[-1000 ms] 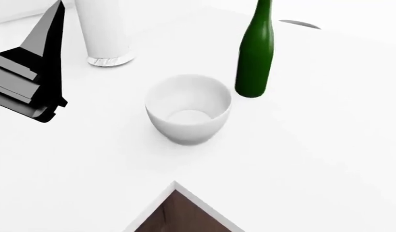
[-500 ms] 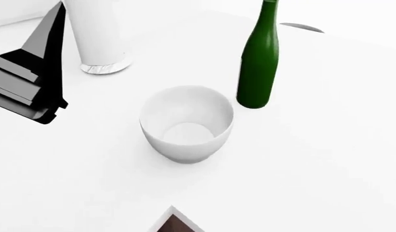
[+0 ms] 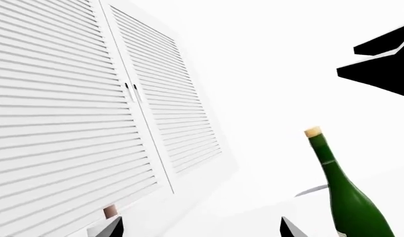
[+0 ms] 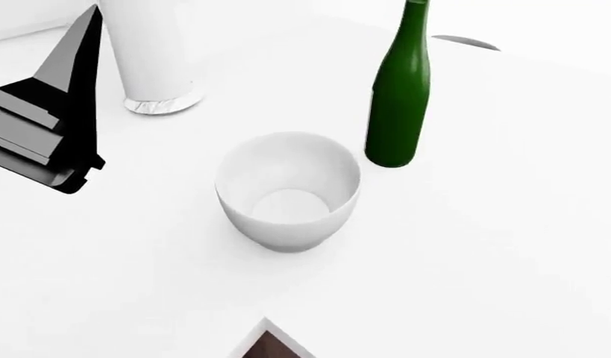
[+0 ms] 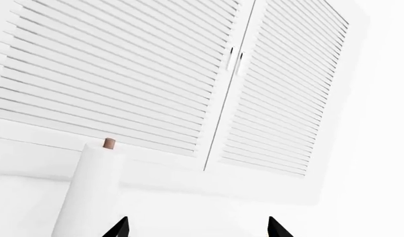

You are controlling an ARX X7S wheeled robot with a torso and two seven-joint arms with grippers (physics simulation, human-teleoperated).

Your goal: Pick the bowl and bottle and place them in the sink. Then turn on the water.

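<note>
Bowl [image 4: 288, 190] stands beside bottle [image 4: 399, 97] (cork cropped in head view) — both grippers' fingers parted, tips visible, grasping nothing.

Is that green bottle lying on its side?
No. In the head view the bottle stands upright on the white counter, just beside the bowl.

bottle [image 4: 398, 97]: your head view cuts off its cork; the left wrist view cuts off its base.
tall white cylinder [image 4: 153, 52]: top cut off near the worktop's [image 4: 504, 246] far edge.
left hand [image 3: 202, 228]: you see two fingertips, apart, and much of the hand in your head view.
right hand [image 5: 196, 228]: only two dark tips, spread.
sink: not visible to you.
</note>
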